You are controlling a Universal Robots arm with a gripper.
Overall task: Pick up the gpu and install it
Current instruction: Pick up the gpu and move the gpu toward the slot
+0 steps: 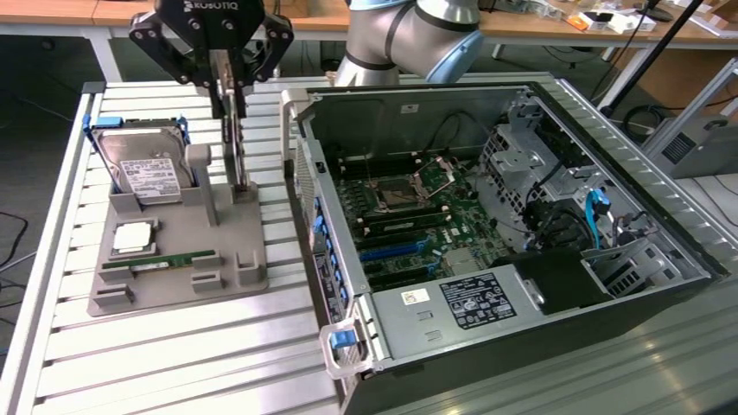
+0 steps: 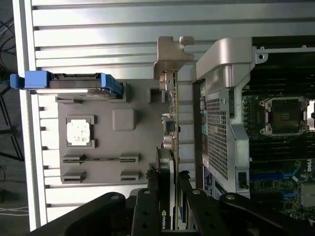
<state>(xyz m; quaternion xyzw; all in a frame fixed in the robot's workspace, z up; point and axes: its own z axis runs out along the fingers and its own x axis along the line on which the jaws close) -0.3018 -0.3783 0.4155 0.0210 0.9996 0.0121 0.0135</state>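
The gripper [image 1: 230, 104] points straight down over the grey holder [image 1: 162, 294] on the table [image 1: 173, 363]. Its jaws are clamped on the upright gpu [image 1: 238, 151], beside the open computer case [image 1: 392, 117]. The card is edge-on, and I can't tell whether its foot sits in the slot. One hard drive [image 1: 144, 164], one RAM stick [image 1: 173, 259], one processor [image 1: 133, 235].

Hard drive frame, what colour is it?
Blue; the hard drive frame shows best in the wrist view.

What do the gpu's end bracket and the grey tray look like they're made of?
The gpu bracket: probably bare metal, silvery with a dull sheen. Tray: likely plastic, matte even grey with moulded slots.
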